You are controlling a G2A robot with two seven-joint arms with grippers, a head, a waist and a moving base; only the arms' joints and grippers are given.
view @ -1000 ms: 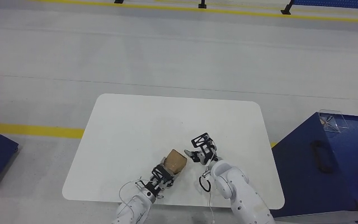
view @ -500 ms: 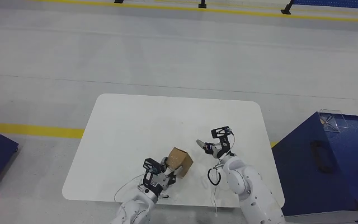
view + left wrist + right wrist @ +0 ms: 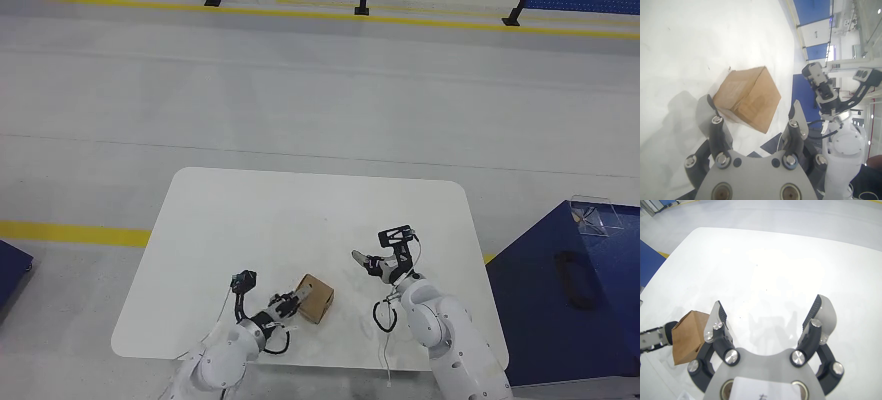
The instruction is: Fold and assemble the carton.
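Risk: carton (image 3: 315,297) lies on the table (image 3: 250,220) near its front edge, so a sideways nudge from the left gripper (image 3: 753,103) could skid it off or spring a flap. Left gripper is spread wide, one finger just beside a carton corner (contact unclear), gripping nothing. Right gripper (image 3: 769,300) is spread, empty, well apart from the carton.

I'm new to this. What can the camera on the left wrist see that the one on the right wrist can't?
Left wrist camera: its own open left fingers and the brown box close up just ahead of them, visible faces closed. Right wrist camera: its own open right fingers, holding nothing, and the white table out to its far edge. Both: the box, the table and part of the other arm, the right arm in one, the left arm beside the box in the other.
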